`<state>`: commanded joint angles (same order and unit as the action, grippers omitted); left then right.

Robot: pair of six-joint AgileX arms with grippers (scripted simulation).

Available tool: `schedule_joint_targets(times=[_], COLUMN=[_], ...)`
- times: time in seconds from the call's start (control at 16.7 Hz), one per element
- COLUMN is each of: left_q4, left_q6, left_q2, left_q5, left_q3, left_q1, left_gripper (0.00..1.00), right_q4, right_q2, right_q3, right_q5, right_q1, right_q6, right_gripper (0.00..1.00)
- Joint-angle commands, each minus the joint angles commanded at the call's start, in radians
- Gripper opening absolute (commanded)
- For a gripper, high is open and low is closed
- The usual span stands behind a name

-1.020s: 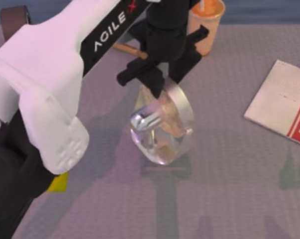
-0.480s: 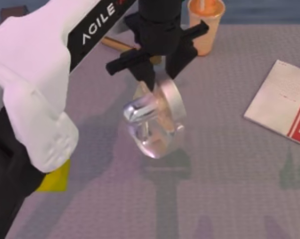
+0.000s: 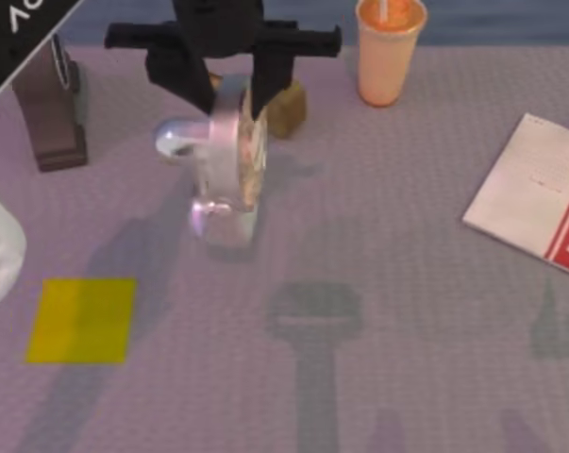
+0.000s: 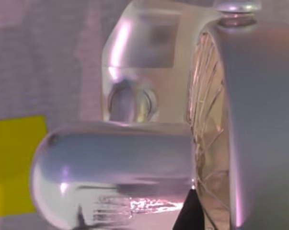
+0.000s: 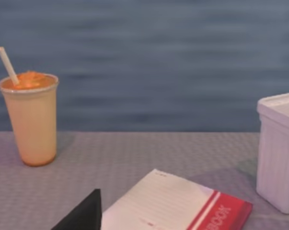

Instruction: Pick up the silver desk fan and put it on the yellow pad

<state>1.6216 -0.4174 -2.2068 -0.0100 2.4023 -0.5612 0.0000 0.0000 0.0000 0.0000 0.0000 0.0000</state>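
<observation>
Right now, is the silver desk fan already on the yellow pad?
No. The silver desk fan is held in the left pincer, apart from the yellow pad.

Readable lettering on two things only.
White capitals "DIAR", cut off at the edge, on the red band of the booklet (image 3: 534, 193) at the tabletop's right side in the top view; "BOOK" in pale letters on that red band (image 5: 216, 213) in the right wrist view; a fragment of white lettering, unreadable, on the left arm's black casing (image 3: 25, 24) at the top-left corner.
</observation>
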Motion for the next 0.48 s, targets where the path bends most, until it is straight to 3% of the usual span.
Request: schedule_joint_targets(times=[0.48], left_q4=[-0.171], left_q6=[0.969], left_q2=[0.341], left_q5=[0.003], left_q3=[-0.47], left_q1=[0.158], left_gripper=[0.0], right_q4=[0.0], right_q2=[0.0], right_q3=[0.0], right_q5=[0.0], right_q1=[0.0], right_q6=[0.0], right_gripper=[1.0])
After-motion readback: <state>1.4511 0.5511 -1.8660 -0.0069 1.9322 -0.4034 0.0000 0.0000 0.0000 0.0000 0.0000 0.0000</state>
